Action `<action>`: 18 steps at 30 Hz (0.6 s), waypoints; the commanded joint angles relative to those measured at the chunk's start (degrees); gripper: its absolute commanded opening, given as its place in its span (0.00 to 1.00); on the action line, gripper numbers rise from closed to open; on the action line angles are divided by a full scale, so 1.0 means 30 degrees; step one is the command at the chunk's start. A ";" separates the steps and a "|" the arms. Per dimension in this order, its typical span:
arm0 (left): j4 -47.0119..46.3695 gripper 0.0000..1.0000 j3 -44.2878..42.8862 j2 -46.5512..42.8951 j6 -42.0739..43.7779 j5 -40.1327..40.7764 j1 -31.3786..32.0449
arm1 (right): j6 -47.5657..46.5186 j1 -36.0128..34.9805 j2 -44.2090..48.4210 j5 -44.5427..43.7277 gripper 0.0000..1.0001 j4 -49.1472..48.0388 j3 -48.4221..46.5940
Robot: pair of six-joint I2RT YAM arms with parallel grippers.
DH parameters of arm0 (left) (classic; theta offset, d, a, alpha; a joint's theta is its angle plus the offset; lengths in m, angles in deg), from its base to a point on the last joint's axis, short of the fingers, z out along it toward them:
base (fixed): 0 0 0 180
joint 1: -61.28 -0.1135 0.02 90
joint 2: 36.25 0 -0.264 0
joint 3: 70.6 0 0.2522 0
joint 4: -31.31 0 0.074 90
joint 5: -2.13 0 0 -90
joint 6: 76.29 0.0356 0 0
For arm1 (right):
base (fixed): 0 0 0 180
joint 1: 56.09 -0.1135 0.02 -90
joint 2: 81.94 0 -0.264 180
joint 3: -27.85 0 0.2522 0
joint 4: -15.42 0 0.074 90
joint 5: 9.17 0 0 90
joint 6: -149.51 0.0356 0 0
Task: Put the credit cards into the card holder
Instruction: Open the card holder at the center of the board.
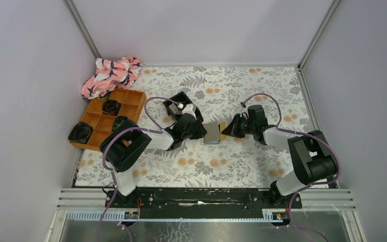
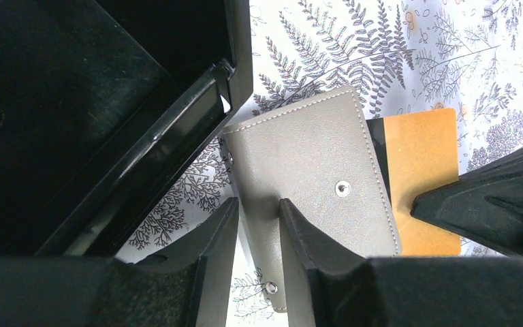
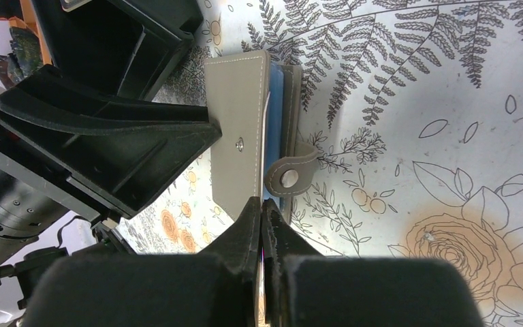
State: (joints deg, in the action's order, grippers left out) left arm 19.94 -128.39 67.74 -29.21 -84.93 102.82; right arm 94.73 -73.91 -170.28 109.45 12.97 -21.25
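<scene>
Same build is seen on both sides. The left arm (image 1: 126,148) and right arm (image 1: 310,157) are made up of chunky black joint housings, with white shells on the lower links. A lilac cable (image 1: 146,108) is looped along each one. The left claw (image 2: 255,221) and right claw (image 3: 261,221) are fitted with matte black wedge-shaped fingers (image 2: 299,238), kinda grainy up close. Tiny screws can be made out on a round black motor housing (image 3: 13,204). Everything's bolted to a black base rail (image 1: 196,198).
</scene>
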 commanded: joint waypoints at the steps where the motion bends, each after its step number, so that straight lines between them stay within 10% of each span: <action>1: 0.0816 0.36 0.0540 0.0737 0.0098 0.0122 0.0158 | 0.0526 0.0056 0.0627 0.0933 0.00 -0.1197 0.0130; 18: -0.1893 0.36 0.2034 0.0342 -0.0989 -0.1265 0.0218 | 0.1947 -0.0082 -0.0625 0.2227 0.00 -0.4548 0.0825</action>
State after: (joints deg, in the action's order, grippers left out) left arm 14.78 -125.53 67.74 -31.20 -86.00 102.82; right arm 99.39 -73.91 -172.18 113.21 4.82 -18.58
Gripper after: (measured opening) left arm 0.360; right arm 0.017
